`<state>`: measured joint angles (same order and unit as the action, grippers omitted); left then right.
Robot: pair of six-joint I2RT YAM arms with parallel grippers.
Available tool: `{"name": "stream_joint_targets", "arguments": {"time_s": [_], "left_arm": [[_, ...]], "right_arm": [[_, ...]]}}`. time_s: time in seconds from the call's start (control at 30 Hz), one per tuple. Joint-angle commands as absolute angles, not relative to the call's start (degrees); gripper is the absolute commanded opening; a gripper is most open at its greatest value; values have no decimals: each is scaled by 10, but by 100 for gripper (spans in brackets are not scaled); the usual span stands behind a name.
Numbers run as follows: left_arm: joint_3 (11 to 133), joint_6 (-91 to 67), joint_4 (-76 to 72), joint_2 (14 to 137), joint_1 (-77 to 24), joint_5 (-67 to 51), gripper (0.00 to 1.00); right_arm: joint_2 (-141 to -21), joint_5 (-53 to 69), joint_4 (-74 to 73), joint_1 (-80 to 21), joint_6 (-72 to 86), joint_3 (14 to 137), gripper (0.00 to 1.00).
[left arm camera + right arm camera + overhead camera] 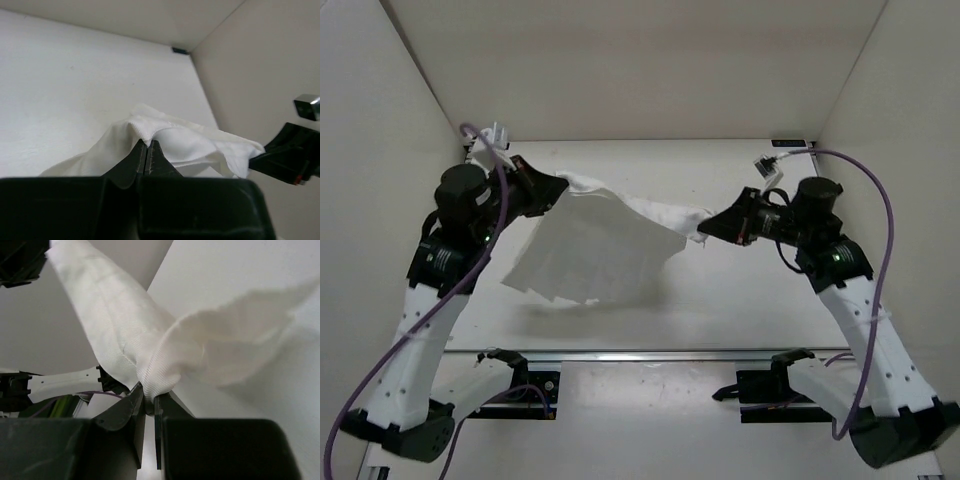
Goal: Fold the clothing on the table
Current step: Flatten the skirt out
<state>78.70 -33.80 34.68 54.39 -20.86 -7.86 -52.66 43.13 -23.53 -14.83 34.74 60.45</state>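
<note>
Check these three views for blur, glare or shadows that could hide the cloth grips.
Top external: even light, no glare, a faint shadow on the table beneath the hanging clothing. Left wrist: left gripper dark and slightly soft, cloth readable. Right wrist: right gripper close and dark; the cloth's right flap blurs.

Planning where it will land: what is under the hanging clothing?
Bare white table, with a shadow cast by the clothing. The patch directly beneath the cloth is covered, so unseen.
</note>
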Motion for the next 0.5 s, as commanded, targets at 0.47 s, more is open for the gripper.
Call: {"name": "stream_joint_targets", "arguments": {"time_s": [0.47], "left_arm": [[1161,-221,489,893,-118,-97,0]], "right_arm": [[-959,466,-351,-128,284,1127,0]]}}
